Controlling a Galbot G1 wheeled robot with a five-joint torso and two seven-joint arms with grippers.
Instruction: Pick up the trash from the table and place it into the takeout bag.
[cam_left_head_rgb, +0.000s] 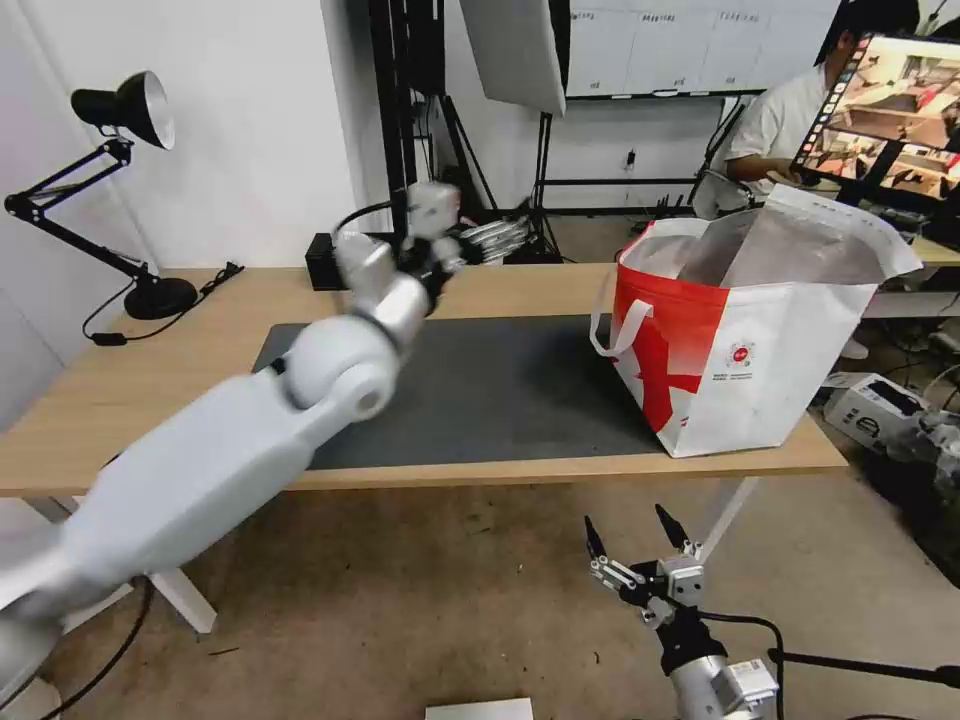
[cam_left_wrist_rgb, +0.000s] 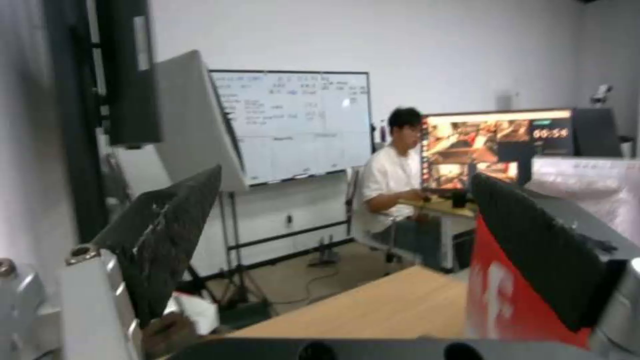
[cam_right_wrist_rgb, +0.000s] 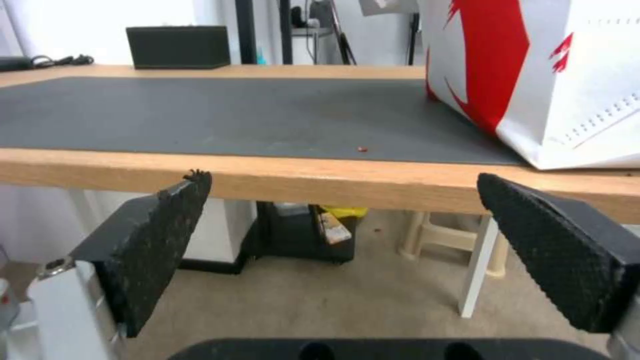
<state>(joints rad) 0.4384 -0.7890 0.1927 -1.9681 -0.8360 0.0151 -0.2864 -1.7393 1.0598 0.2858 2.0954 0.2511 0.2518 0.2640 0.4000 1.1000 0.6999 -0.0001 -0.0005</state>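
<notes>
Trash: none of it lies on the mat that I can see, save one tiny red speck near the mat's front edge.
Desk lamp: black, at the far left of the table, its base on the wood and its cord trailing beside it.
Table: light wood on white legs; from my right wrist I see its front edge just above my lower fingers.
Mat: dark grey, spread across the middle of the table, reaching right to the foot of the bag.
Left pincer: my left arm stretches over the mat's left part, and the pincer is raised above the table's far edge, near the black box. Its fingers stand wide apart with nothing between them.
Black box: on the far edge of the table, behind the mat.
Right pincer: hangs low in front of the table, roughly level with its top and over the floor, fingers pointing up and spread open, holding nothing.
Takeout bag: white and red, upright on the right end of the table, its near corner on the mat. Its mouth gapes open, silver lining showing, with one white strap drooping down the left side. I cannot tell what lies inside.
</notes>
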